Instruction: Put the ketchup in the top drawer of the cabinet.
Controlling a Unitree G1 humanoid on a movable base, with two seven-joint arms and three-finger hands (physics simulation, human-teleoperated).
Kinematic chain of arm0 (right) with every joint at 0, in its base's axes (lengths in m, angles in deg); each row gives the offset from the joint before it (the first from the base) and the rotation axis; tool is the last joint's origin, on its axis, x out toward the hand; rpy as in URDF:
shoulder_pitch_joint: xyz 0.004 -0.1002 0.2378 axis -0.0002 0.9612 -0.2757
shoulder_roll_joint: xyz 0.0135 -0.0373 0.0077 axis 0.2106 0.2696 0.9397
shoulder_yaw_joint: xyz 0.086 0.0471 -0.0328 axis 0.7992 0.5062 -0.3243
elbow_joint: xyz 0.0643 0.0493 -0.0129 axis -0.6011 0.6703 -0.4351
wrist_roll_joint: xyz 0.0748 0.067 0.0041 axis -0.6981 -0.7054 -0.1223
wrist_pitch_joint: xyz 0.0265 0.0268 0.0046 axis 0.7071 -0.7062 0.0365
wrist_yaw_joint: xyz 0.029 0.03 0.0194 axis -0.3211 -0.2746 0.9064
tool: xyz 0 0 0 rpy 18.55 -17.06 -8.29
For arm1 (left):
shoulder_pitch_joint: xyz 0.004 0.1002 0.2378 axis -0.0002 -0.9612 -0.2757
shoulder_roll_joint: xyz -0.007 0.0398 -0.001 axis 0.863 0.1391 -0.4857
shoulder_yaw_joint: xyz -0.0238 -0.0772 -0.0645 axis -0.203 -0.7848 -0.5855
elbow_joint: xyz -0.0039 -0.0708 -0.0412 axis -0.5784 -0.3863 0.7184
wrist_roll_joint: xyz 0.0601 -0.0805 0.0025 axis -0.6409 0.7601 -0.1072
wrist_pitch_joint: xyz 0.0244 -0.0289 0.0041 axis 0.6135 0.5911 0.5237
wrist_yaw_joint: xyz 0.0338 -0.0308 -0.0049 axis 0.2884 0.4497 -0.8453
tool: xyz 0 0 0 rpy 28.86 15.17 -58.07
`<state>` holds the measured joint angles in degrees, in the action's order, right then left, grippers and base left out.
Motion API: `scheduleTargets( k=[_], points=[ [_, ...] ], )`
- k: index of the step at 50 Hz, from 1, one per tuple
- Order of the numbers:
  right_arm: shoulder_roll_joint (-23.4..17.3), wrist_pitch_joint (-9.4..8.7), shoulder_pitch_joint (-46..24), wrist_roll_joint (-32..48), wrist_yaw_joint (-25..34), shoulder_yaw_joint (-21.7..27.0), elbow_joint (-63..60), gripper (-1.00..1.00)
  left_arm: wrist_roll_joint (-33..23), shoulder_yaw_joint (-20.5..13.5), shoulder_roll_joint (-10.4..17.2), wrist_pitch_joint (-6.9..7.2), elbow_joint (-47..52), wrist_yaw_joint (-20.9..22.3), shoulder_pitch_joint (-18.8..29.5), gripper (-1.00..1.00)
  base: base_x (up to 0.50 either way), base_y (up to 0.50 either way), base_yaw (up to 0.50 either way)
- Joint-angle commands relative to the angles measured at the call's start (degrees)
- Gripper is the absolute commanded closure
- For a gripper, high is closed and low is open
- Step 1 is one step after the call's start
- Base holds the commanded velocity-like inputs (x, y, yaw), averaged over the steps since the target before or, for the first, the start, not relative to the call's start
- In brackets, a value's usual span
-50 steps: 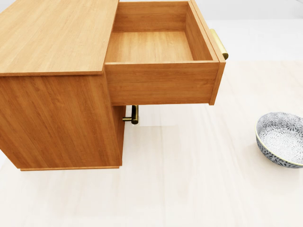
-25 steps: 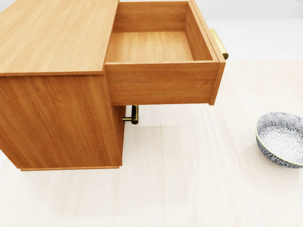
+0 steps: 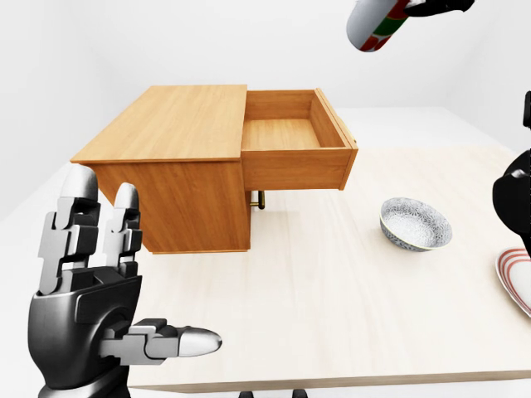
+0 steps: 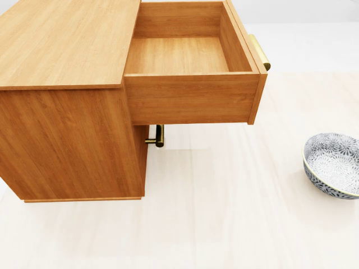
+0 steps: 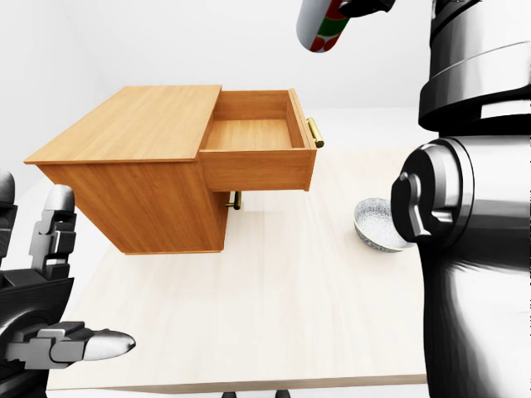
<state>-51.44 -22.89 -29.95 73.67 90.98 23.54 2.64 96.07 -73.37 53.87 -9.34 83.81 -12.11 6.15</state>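
The right hand (image 3: 440, 7), at one o'clock atop the left-eye view, grips the ketchup (image 3: 377, 23) high above the open top drawer (image 4: 185, 53). The left hand (image 3: 91, 307), at seven o'clock, is spread and empty.

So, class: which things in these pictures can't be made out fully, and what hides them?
- ketchup bottle: top cut off by the left-eye view's upper edge.
- right hand: mostly beyond that edge; grip unclear.
- striped plate: cropped by the right edge.
- bowl: partly behind the right arm, right-eye view.
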Motion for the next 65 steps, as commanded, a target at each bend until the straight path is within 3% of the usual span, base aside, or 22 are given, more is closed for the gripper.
scheduleTargets(
  k=[1,65],
  points=[
    [0.35,0.00,0.37,-1.11,0.00,-0.04,3.02,1.00,0.35,-0.27,0.11,0.00,0.00,-0.01,-0.01,-1.00,0.00,0.00,0.00],
    [2.59,0.00,8.07,-11.67,0.00,1.14,5.98,1.00,1.96,-1.02,1.32,0.00,0.00,-1.21,0.34,-1.00,0.00,0.00,0.00]
  ],
)
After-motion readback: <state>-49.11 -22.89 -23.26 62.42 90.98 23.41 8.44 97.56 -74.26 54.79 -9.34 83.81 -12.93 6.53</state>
